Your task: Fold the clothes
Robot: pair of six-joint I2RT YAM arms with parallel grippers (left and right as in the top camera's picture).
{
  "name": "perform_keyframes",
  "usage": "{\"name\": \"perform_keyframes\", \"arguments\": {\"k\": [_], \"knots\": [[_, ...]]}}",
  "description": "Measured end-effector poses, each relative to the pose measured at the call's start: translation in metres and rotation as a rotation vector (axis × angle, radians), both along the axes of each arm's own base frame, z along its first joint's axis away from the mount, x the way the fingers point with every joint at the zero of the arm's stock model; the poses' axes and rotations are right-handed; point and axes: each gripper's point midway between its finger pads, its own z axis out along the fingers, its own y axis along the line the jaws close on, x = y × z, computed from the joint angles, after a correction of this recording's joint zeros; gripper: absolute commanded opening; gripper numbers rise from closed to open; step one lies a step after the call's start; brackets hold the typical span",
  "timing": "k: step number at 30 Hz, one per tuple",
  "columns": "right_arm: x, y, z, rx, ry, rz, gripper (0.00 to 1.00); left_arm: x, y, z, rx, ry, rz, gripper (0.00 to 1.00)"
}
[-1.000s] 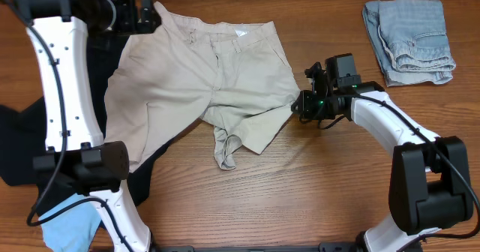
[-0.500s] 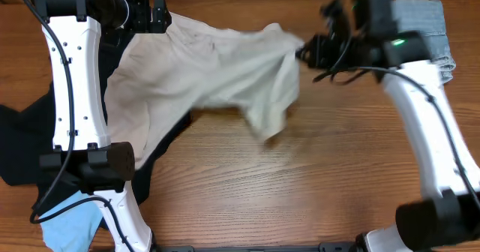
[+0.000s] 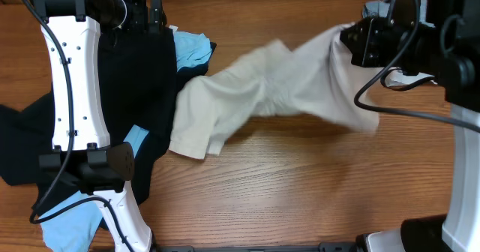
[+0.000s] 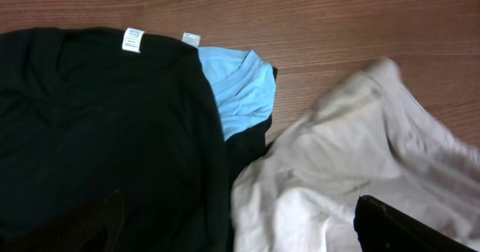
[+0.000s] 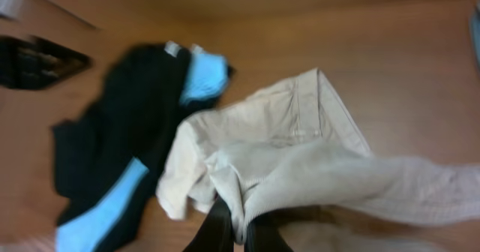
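The beige khaki shorts (image 3: 255, 94) hang stretched from the table at centre left up to my right gripper (image 3: 352, 38), which is raised at the far right. In the right wrist view that gripper (image 5: 240, 233) is shut on a fold of the shorts (image 5: 300, 132). My left gripper (image 3: 156, 16) is at the far left, open and empty, above the black garment (image 3: 135, 79). The left wrist view shows its fingers (image 4: 234, 207) wide apart over the black garment (image 4: 97, 132) and the shorts' edge (image 4: 360, 147). The pale denim shorts are mostly hidden behind my right arm.
A light-blue shirt (image 3: 191, 48) lies partly under the black garment, also seen in the left wrist view (image 4: 240, 87) and the right wrist view (image 5: 204, 76). More light-blue cloth (image 3: 71, 222) lies at the front left by the left arm's base. Bare wood table (image 3: 300, 184) in front.
My right gripper has swung up and to the right, dragging the khaki shorts right off the black garment. The shorts have moved from below my left gripper. The black garment and blue shirt are uncovered.
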Motion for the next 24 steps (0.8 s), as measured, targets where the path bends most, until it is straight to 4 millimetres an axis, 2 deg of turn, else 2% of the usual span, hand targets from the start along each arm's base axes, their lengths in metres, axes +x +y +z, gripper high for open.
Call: {"name": "perform_keyframes", "arguments": {"k": [5,8,13,14,15,17,18,21,24], "knots": [[0.007,-0.016,-0.05,-0.1,0.146,-0.062,0.04,0.0,0.001,0.0,0.012,-0.004,-0.014,1.0],[0.013,-0.023,-0.085,-0.143,0.224,-0.087,0.04,0.0,0.001,-0.007,0.018,0.013,-0.018,1.0],[0.025,-0.041,-0.136,-0.162,0.318,-0.157,0.04,-0.004,0.001,-0.042,0.013,0.105,-0.019,1.0],[0.026,-0.045,-0.146,-0.162,0.335,-0.172,0.12,-0.005,0.001,-0.051,0.012,0.13,-0.019,1.0],[0.028,-0.051,-0.157,-0.161,0.353,-0.191,0.31,-0.006,0.001,-0.062,0.01,0.153,-0.02,1.0],[0.028,-0.064,-0.174,-0.156,0.387,-0.234,0.93,-0.007,0.0,-0.085,0.009,0.196,-0.025,1.0],[0.026,-0.076,-0.185,-0.155,0.417,-0.269,1.0,-0.009,-0.001,-0.096,0.009,0.217,-0.032,1.0],[0.022,-0.09,-0.196,-0.152,0.452,-0.308,1.0,-0.01,-0.005,-0.128,0.01,0.254,-0.056,1.0],[0.023,-0.098,-0.198,-0.152,0.455,-0.331,1.0,-0.008,-0.014,-0.157,0.015,0.256,-0.088,1.0]]}}
